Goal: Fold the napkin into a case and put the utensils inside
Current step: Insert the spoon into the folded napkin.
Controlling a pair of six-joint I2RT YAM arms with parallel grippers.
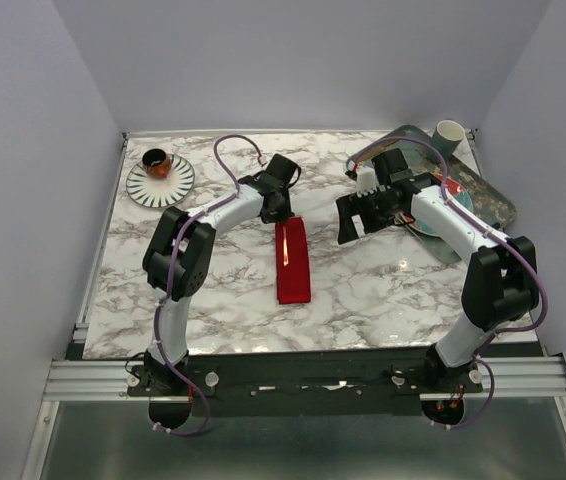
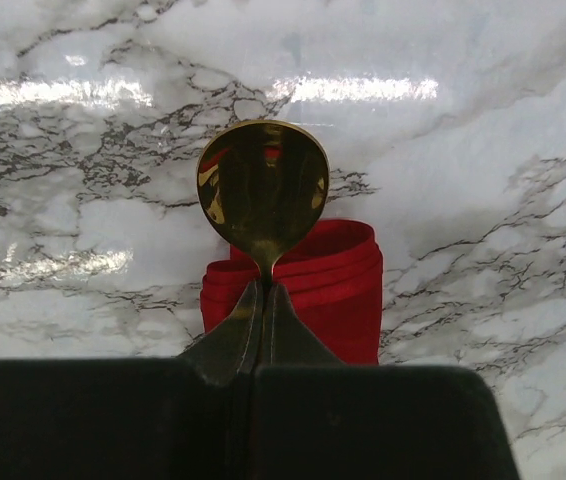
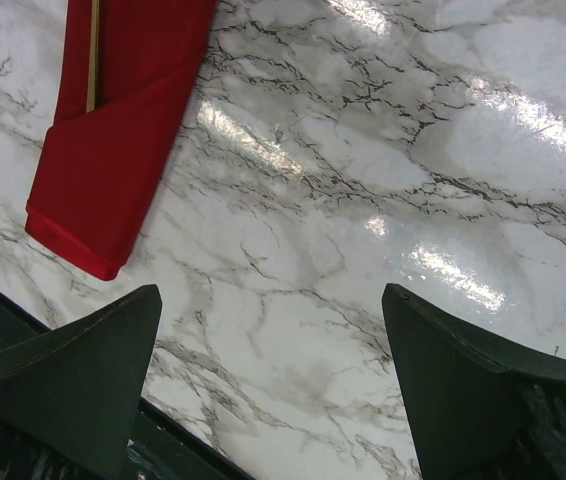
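reaching out from its base at the near left corner, the left arm rises to a bent elbow and stretches toward the middle of the marble table [image 1: 383,290]. its wrist is tipped down over the far end of the case [image 1: 293,270]. the left gripper [image 1: 276,207] is pinched tight on the neck of the gold spoon [image 2: 263,185], just below the bowl. from the left wrist view the bowl stands out past the fingertips, with the rolled red end of the case right under it. the spoon's handle runs along the red strip as a thin gold line and ends where a slanting fold crosses the cloth. the case lies flat near the centre of the table, its long side pointing away from the arm bases.

the right arm comes up from the near right corner, folds at the elbow and leans in toward the centre. the right gripper [image 1: 355,215] hangs above bare marble to the right of the case, clear of it, with jaws spread wide and nothing between them.

whether the handle's tip sits under the fold or on top of it i can't tell. the fork i cannot make out in any view. the right forearm covers part of the dishes [image 1: 493,200] in the far right corner, beside a pale cup [image 1: 450,133]. at the far left a striped plate [image 1: 178,186] carries a small dark cup [image 1: 156,162].
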